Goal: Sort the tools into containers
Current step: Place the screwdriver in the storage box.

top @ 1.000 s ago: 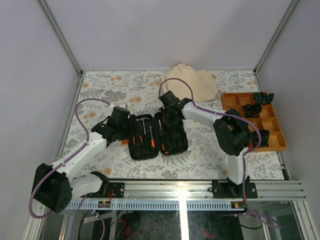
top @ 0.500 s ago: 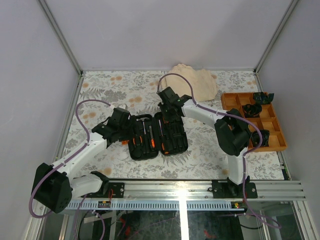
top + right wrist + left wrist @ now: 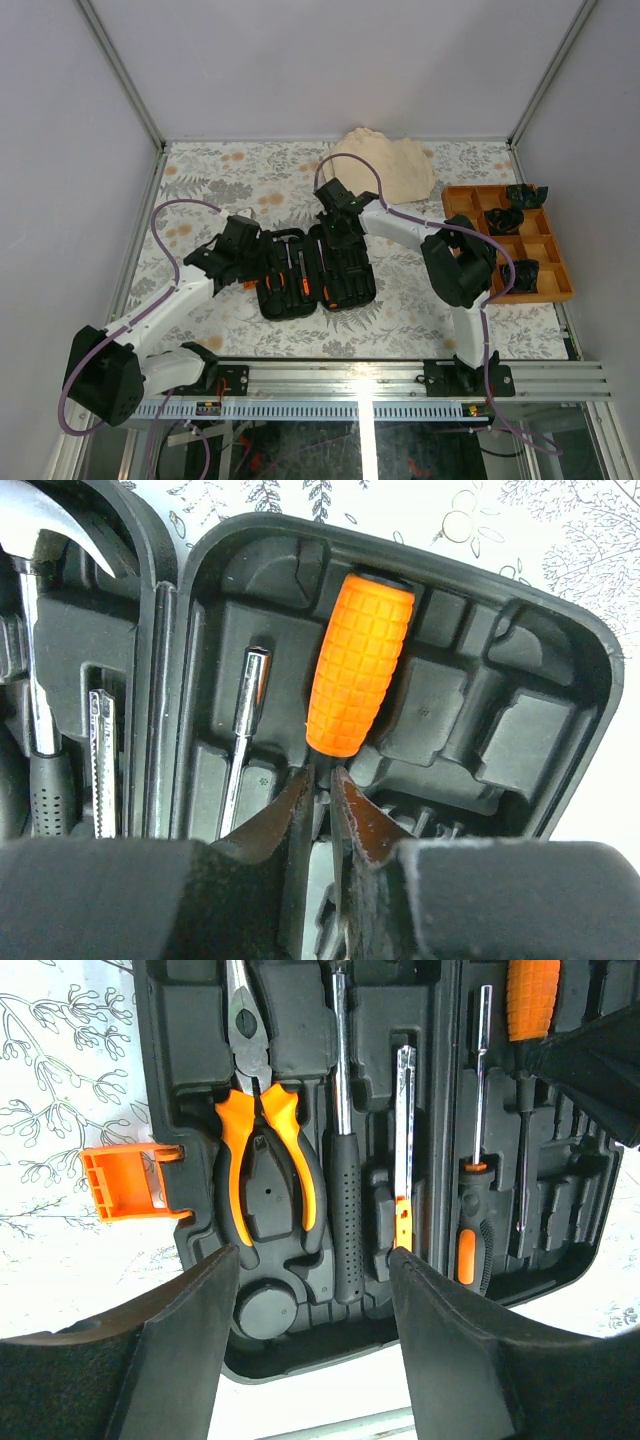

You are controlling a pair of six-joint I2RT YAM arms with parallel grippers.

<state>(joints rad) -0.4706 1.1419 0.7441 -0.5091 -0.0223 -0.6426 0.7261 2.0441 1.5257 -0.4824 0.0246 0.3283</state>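
The black tool case [image 3: 345, 285] lies open in the middle of the table. In its left half sit orange-handled pliers [image 3: 258, 1150], a hammer [image 3: 345, 1210] and a thin metal blade with an orange end [image 3: 468, 1240]. My left gripper [image 3: 312, 1260] hovers open over that half's near edge, nothing between its fingers. In the right half, a screwdriver with a fat orange handle [image 3: 358, 665] lies in a moulded slot. My right gripper [image 3: 322, 780] is shut on this screwdriver's thin shaft, just below the handle. From above, the right gripper [image 3: 340, 232] stands over the case's far side.
A beige cloth [image 3: 385, 165] lies at the back. An orange compartment tray [image 3: 548, 292] with black items stands at the right edge. The case's orange latch [image 3: 125, 1182] sticks out to the left. A thin metal shaft [image 3: 245, 730] lies beside the orange handle.
My right gripper has shifted slightly left and away over the case's far side, still pinched on the shaft. The left arm has not moved.
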